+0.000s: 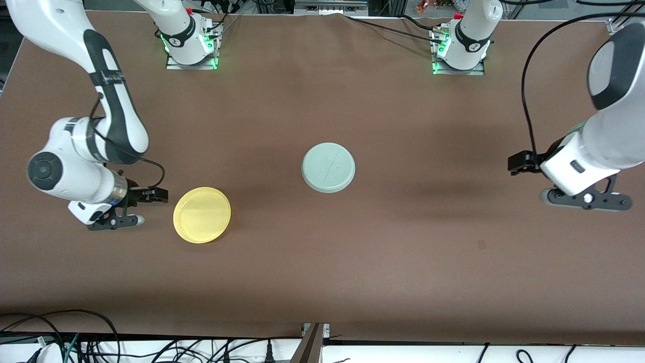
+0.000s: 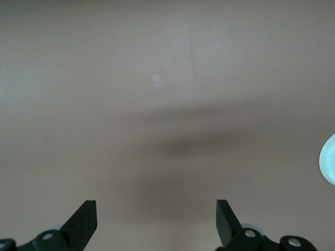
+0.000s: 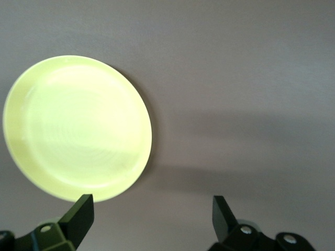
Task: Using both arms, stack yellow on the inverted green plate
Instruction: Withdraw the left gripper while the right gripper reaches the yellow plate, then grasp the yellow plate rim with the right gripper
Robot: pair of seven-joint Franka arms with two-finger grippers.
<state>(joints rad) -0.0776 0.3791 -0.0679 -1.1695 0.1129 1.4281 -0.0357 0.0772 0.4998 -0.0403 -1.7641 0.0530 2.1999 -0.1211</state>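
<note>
The yellow plate (image 1: 202,215) lies rim up on the brown table toward the right arm's end, nearer to the front camera than the green plate. The pale green plate (image 1: 328,167) sits upside down mid-table, a faint line across its flat underside. My right gripper (image 1: 146,207) hovers low just beside the yellow plate, open and holding nothing; the right wrist view has the yellow plate (image 3: 77,128) ahead of the open right gripper (image 3: 152,212). My left gripper (image 1: 529,181) hangs open and empty near the left arm's end. Ahead of the left gripper (image 2: 155,217) is bare table, with only a sliver of the green plate (image 2: 330,166).
Both arm bases (image 1: 190,48) (image 1: 461,50) stand along the table edge farthest from the front camera. Loose cables (image 1: 75,338) run below the nearest edge. A small dark mark (image 1: 481,244) is on the brown table (image 1: 352,262).
</note>
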